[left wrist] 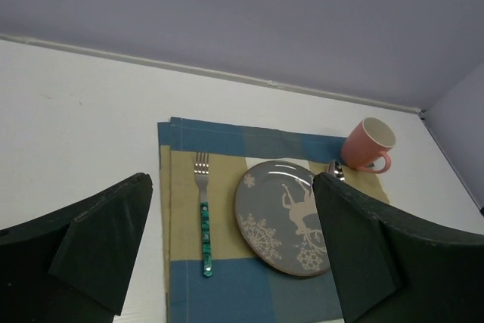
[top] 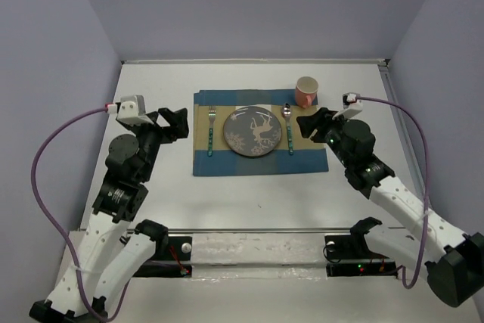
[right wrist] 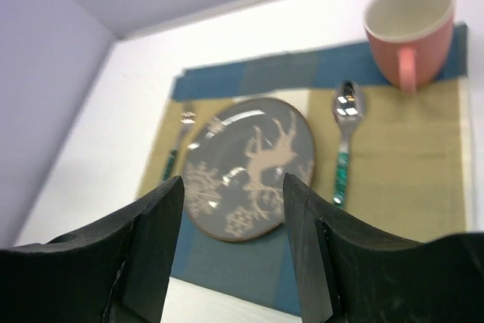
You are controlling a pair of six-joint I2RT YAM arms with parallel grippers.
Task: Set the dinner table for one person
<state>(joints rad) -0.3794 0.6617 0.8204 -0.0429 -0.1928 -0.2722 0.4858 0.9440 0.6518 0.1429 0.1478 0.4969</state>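
The white dinner table (top: 155, 85) carries a blue and tan checked mat (top: 257, 163). On the mat lies a grey plate (top: 255, 131) with a pale deer pattern. A teal-handled fork (top: 211, 131) lies to its left and a teal-handled spoon (top: 288, 128) to its right. A pink mug (top: 306, 91) stands upright at the mat's far right corner. My left gripper (top: 175, 122) hovers open and empty just left of the mat, and in the left wrist view (left wrist: 231, 183) the fork (left wrist: 203, 217) shows between its jaws. My right gripper (top: 311, 125) is open and empty beside the spoon, framing the plate (right wrist: 246, 168).
Lilac walls (top: 249, 5) close in the table on the far, left and right sides. A metal rail (top: 257, 247) with both arm bases runs along the near edge. Purple cables (top: 45, 179) loop out from each wrist.
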